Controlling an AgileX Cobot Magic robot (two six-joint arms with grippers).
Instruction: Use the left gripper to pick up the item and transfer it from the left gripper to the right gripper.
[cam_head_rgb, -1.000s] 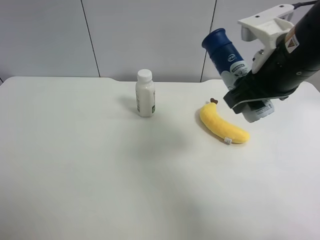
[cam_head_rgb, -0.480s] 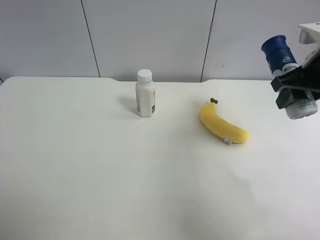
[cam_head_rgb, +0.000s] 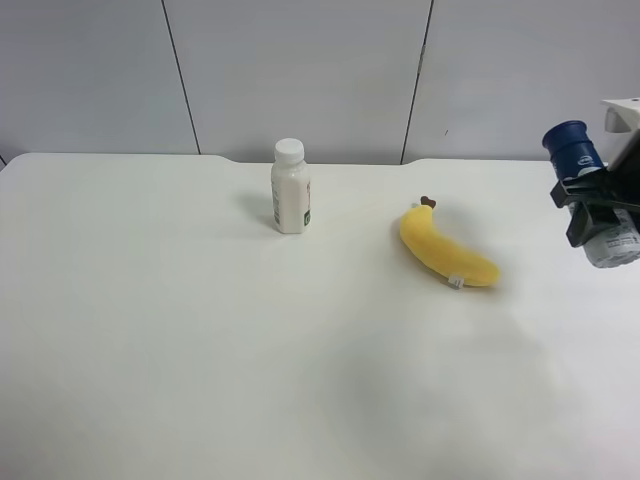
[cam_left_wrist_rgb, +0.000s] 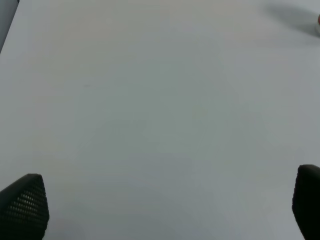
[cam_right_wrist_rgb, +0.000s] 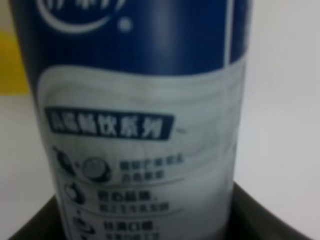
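The item (cam_head_rgb: 588, 182), a tall can with a dark-blue cap and silvery-white lower part, hangs tilted above the table at the exterior high view's right edge. My right gripper (cam_head_rgb: 597, 214) is shut on its body, the black jaws clamped around the middle. The right wrist view is filled by the item (cam_right_wrist_rgb: 145, 120), its blue top and printed pale label seen close up. My left gripper (cam_left_wrist_rgb: 165, 210) stands open over bare white table, its two black fingertips (cam_left_wrist_rgb: 25, 207) wide apart with nothing between them. The left arm does not show in the exterior high view.
A small white bottle (cam_head_rgb: 290, 187) with a white cap stands upright at the back middle of the white table (cam_head_rgb: 200, 340). A yellow plush banana (cam_head_rgb: 443, 248) lies to its right, left of the held item. Grey wall panels rise behind the table.
My right gripper has carried the item to the right, from above the banana out to the view's right edge, and lowered it a little. The bottle and banana have not moved.
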